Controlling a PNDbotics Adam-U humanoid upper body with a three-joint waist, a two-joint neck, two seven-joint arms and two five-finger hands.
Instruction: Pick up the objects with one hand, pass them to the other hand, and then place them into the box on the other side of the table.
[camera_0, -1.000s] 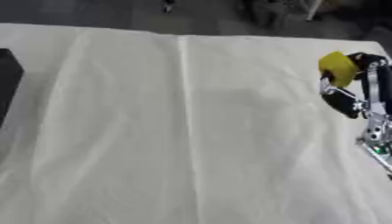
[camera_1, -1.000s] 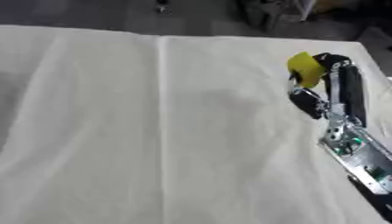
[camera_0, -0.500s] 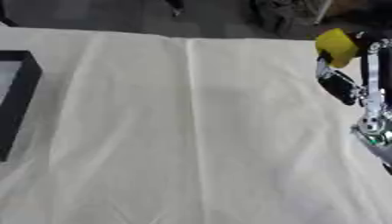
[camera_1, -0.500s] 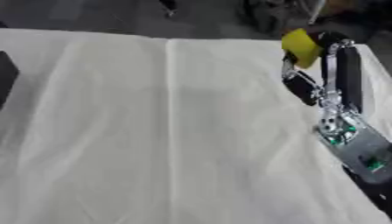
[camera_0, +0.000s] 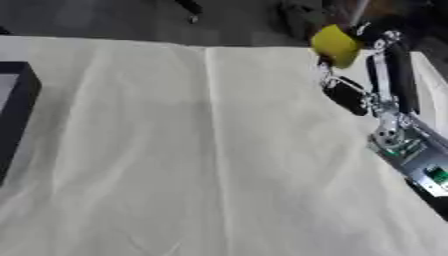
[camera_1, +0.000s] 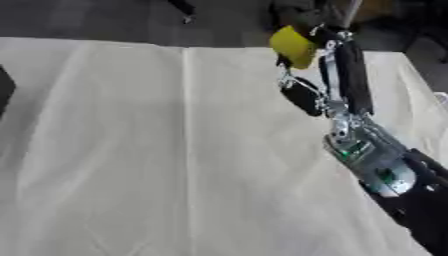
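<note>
Only one yellow object (camera_1: 293, 45), gripped in the right hand's (camera_1: 325, 75) curled fingers (camera_1: 348, 75); one black box (camera_0: 16, 112) far left.

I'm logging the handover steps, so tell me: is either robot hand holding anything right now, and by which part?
The right robot hand holds a small yellow block-like object at its fingertips, gripping its lower left and upper right. The left robot hand is not in view.

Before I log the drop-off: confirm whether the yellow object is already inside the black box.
No. The yellow object is held up in the right hand at the table's far right, while the black box sits at the left edge.
</note>
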